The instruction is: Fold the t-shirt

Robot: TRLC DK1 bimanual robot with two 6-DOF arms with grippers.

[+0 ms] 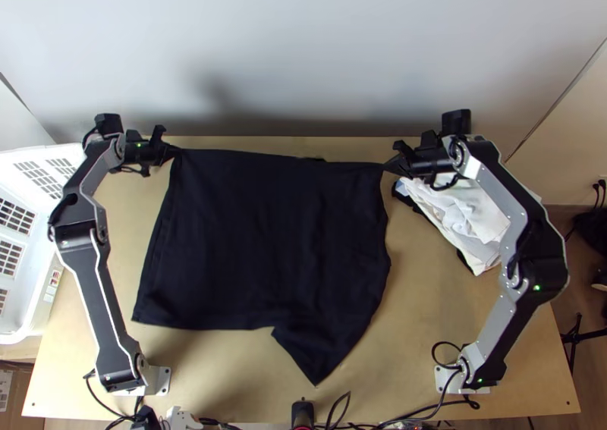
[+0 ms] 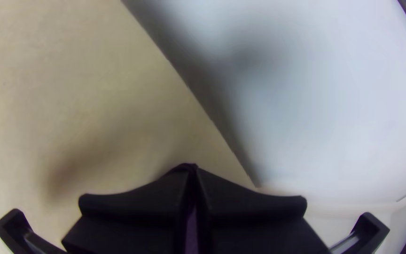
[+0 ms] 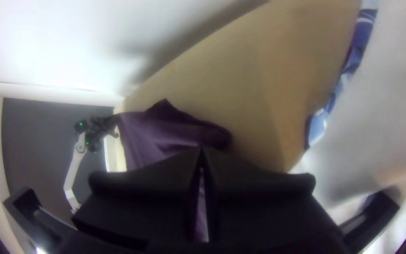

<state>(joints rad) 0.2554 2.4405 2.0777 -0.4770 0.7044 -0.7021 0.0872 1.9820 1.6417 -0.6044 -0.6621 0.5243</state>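
The left end effector (image 1: 175,152) and right end effector (image 1: 391,164) clamp the t-shirt (image 1: 265,240) near the bench (image 1: 425,301)'s far edge, its body running toward the near edge.

This looks like a robotics lab: robot arms (image 1: 111,305) mounted on a wooden table (image 1: 410,339), loose cables (image 1: 438,406) on the near side of the left gripper (image 1: 174,152) and right gripper (image 1: 390,165), a black stand (image 1: 577,337) outward of the latter.
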